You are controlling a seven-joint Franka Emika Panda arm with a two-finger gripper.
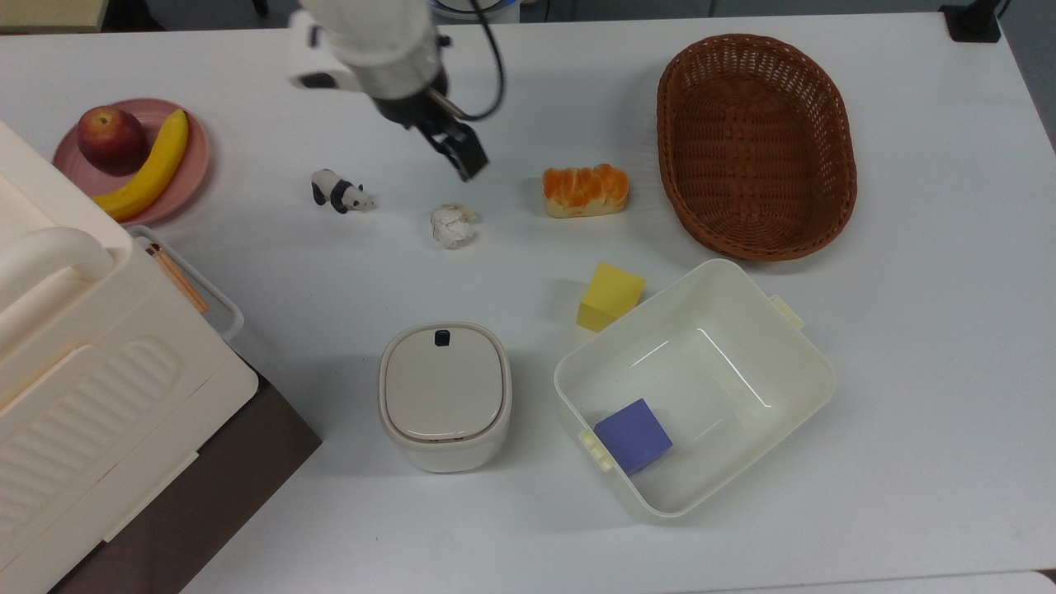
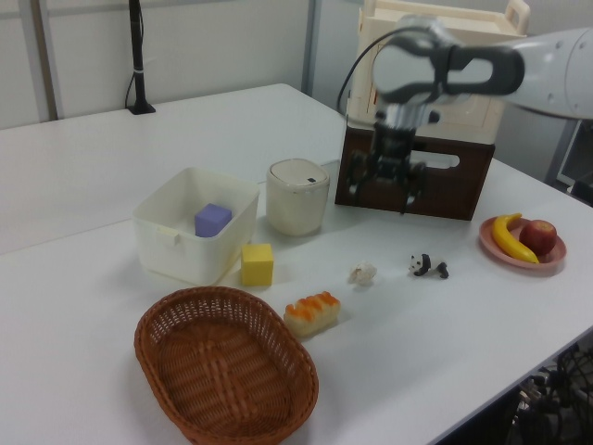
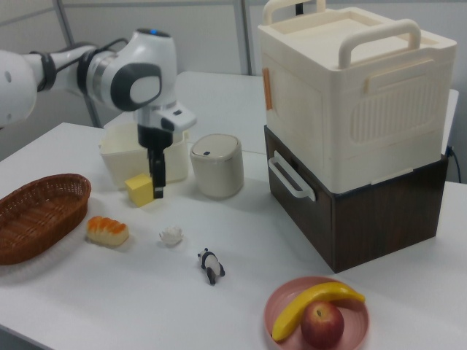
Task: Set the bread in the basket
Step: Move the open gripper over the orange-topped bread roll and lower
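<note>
The bread (image 1: 586,190), a small loaf with a glossy orange top, lies on the white table just left of the basket (image 1: 755,144) in the top view. That dark brown wicker basket holds nothing. My gripper (image 1: 466,165) hangs above the table to the left of the bread, over the spot just above the paper ball, with nothing in it. In the left view my gripper (image 2: 382,199) has its fingers spread apart, well above and behind the bread (image 2: 312,312) and the basket (image 2: 225,371). The right view shows my gripper (image 3: 157,191) pointing straight down, in front of the cream tub.
A crumpled paper ball (image 1: 453,225) and a toy panda (image 1: 340,191) lie left of the bread. A yellow cube (image 1: 610,295) leans by a cream tub (image 1: 792,355) holding a purple cube (image 1: 634,435). A lidded canister (image 1: 445,396), a fruit plate (image 1: 194,169) and a tall storage box (image 1: 91,388) stand at the top view's left.
</note>
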